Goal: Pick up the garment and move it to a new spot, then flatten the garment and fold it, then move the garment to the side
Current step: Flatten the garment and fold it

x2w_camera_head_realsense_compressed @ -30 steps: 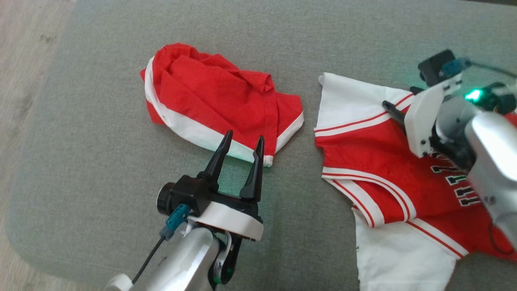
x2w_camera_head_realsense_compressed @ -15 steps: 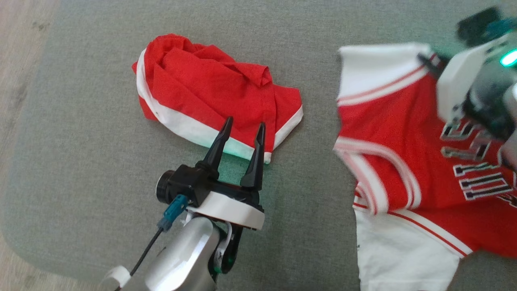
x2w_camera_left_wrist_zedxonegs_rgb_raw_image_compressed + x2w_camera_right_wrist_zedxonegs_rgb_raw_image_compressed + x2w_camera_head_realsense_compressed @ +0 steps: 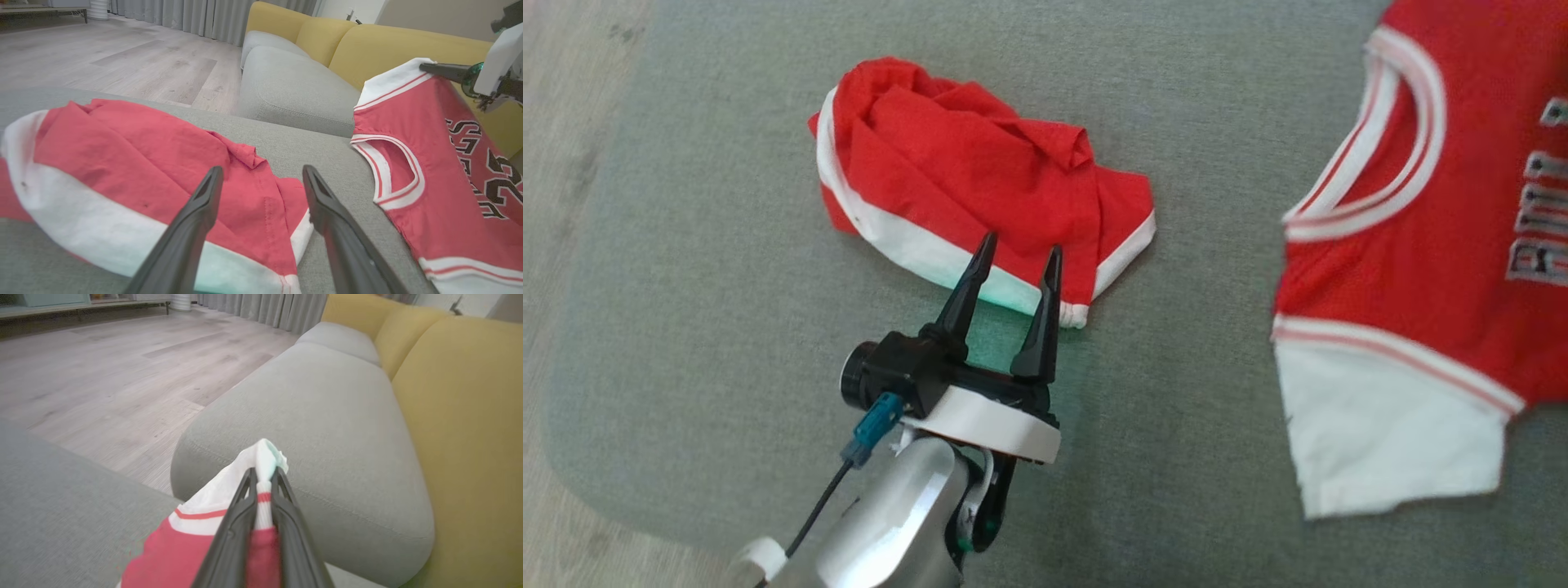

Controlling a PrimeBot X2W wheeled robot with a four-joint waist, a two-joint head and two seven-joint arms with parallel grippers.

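— so, where's the jersey (image 3: pixel 1421 269)?
— at the right edge of the head view. it's red with white trim and dark lettering. its top is lifted off the grey cushion (image 3: pixel 727 327), and a white panel lies at the lower right.
— what holds it?
— the right gripper (image 3: pixel 264 470). at the bottom centre of its wrist view, the two fingers are pressed together on a white, red-striped edge. the yellow sofa (image 3: pixel 457 416) is at the right.
— and the left gripper (image 3: pixel 1023 243)?
— lower centre of the head view, fingers spread and holding nothing. the tips are at the white band of the crumpled red shorts (image 3: pixel 964 180).
— do the shorts and jersey touch?
— no, there's bare cushion between them.
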